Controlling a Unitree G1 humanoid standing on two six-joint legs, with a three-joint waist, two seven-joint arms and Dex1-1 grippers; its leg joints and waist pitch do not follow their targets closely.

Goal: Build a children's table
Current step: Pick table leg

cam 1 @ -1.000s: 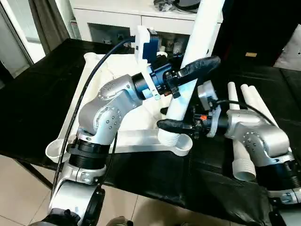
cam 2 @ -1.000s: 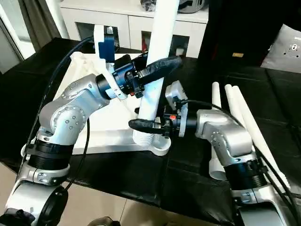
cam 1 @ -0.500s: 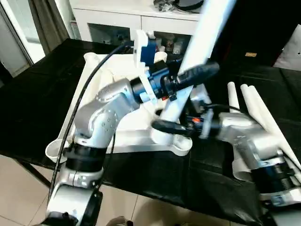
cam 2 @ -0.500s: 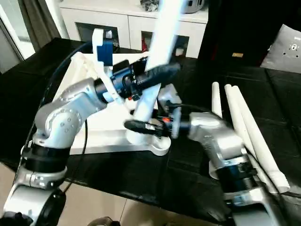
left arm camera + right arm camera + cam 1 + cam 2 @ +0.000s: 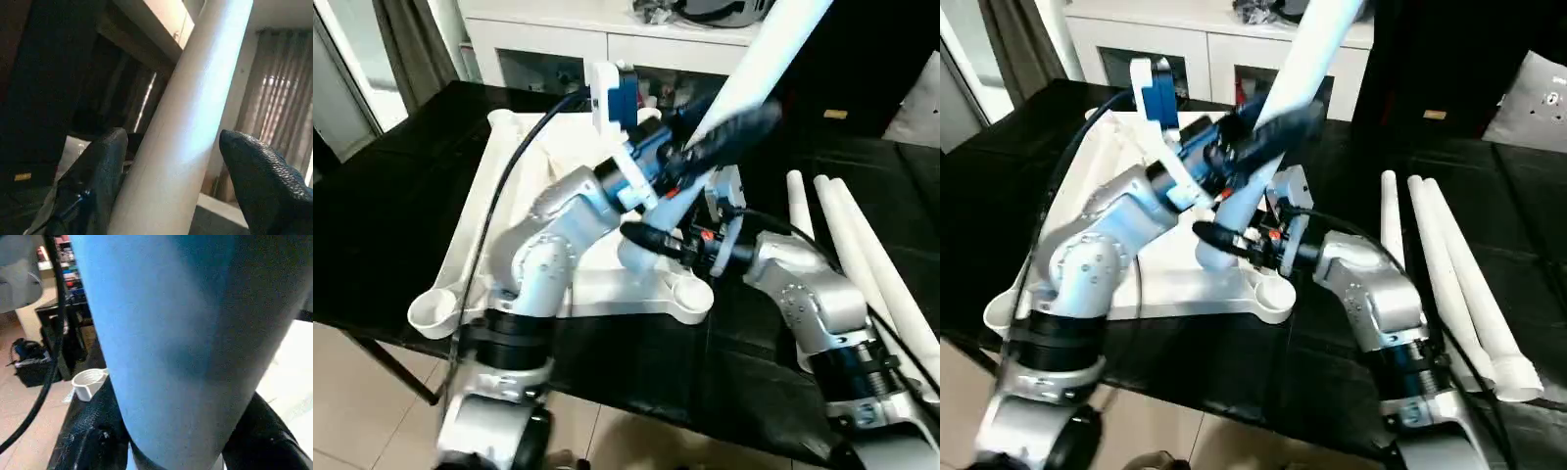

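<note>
Tabletop (image 5: 597,284), white and upside down, lies on the black table (image 5: 401,225) with its near corner socket (image 5: 690,291) empty. One leg (image 5: 744,83) had been standing nearly upright with its ribbed foot held beside that socket; it has since tipped hard over toward the far right, and its lower end has moved further left and now sits just above and to the left of the socket. So the leg has not yet been joined to the socket, I'd say, and the leg will need to be stood up and lined up over the socket again.

The left hand (image 5: 171,181) sits higher up the leg and has been spreading: its two black fingers (image 5: 259,181) now stand well apart on either side of the tube, with daylight between the far pad and the plastic, so it no longer grips. The right hand (image 5: 651,238) is down at the leg's lower end, closed, its fingers hugging the tube on both sides, and it alone appears to carry the leg.

Three more legs (image 5: 832,225) lie side by side on the table, to the right of the tabletop, waiting their turn.
</note>
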